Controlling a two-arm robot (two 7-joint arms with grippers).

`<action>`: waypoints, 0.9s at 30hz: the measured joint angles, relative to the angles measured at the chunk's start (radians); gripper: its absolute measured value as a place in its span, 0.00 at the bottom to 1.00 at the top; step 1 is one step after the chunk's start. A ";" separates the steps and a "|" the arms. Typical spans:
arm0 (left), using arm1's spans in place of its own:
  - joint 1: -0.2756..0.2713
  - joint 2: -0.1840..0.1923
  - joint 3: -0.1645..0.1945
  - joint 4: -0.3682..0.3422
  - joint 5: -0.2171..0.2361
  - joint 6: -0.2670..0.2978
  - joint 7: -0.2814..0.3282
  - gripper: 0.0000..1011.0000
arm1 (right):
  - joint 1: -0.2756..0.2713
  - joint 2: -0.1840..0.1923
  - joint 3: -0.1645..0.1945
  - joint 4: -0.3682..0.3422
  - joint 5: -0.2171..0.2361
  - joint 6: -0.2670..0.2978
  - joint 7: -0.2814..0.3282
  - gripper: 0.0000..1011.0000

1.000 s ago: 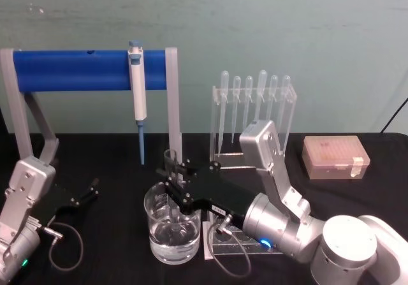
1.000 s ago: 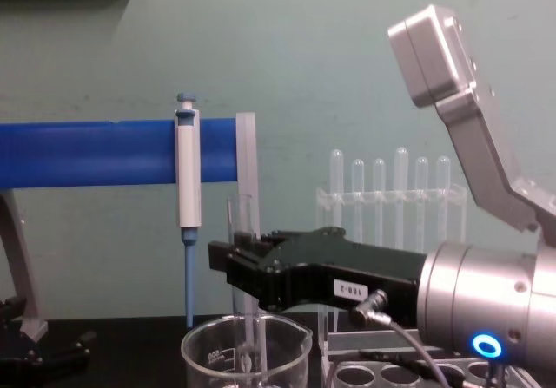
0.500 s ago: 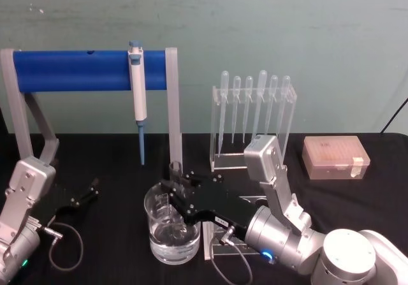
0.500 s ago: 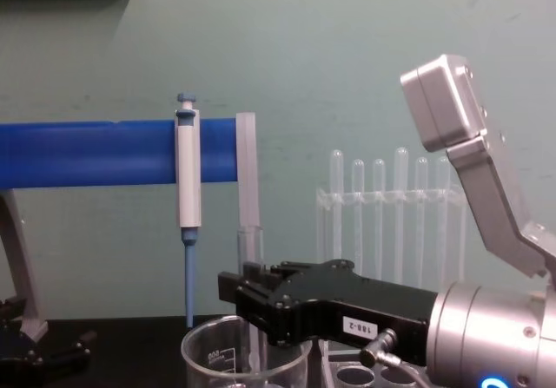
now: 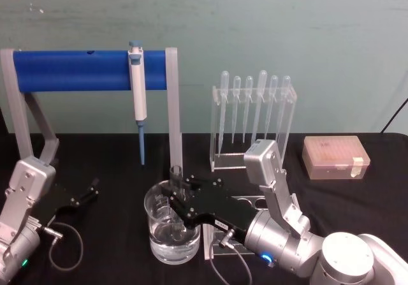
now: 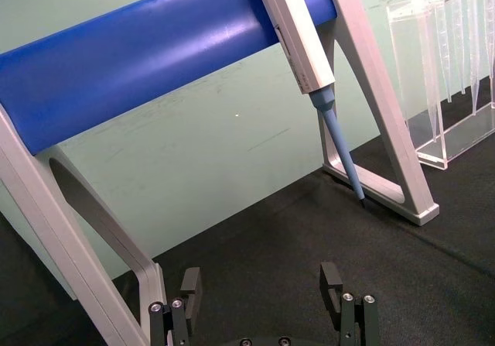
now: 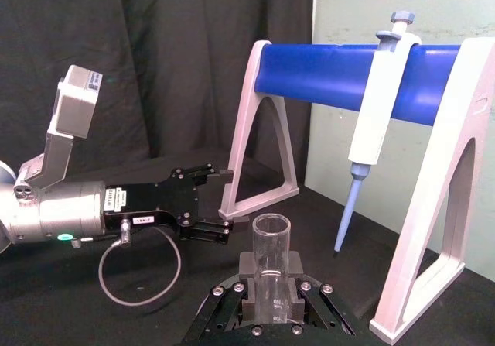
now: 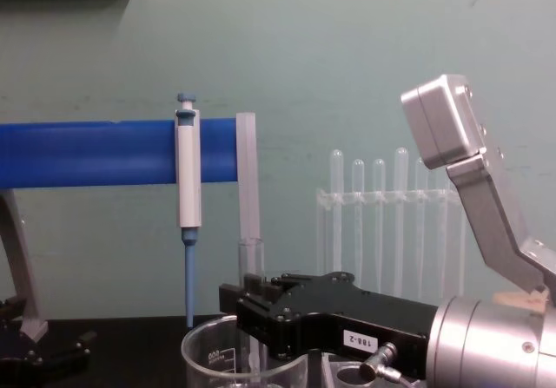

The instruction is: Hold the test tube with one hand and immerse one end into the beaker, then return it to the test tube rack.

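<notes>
The test tube [image 5: 175, 173] stands upright with its open rim up, and my right gripper [image 5: 173, 199] is shut on it. Its lower end reaches down inside the beaker [image 5: 159, 247], a wide clear glass holding some water. From the chest the test tube [image 8: 250, 262] rises above the black right gripper [image 8: 248, 305] over the beaker [image 8: 208, 353]. In the right wrist view the right gripper [image 7: 271, 303] clamps the test tube [image 7: 271, 245]. My left gripper [image 5: 86, 192] is held open above the black table at the left, also as the left gripper [image 6: 261, 280].
A blue bar stand [image 5: 83, 70] with a hanging pipettor [image 5: 137, 90] is behind the beaker. A clear rack of pipettes [image 5: 254, 116] stands at the back middle, a pink tip box [image 5: 335, 157] to its right. A tube rack [image 5: 223, 243] lies under my right arm.
My right gripper has come down with the test tube, sinking it deeper into the beaker. The left arm has not moved.
</notes>
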 joint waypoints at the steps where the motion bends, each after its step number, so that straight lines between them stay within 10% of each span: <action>1: 0.000 0.000 0.000 0.000 0.000 0.000 0.000 0.99 | 0.000 -0.001 0.001 0.000 -0.001 -0.001 0.000 0.22; 27: 0.000 0.000 0.000 0.000 0.000 0.000 0.000 0.99 | 0.000 0.000 0.000 0.000 -0.002 -0.002 -0.001 0.22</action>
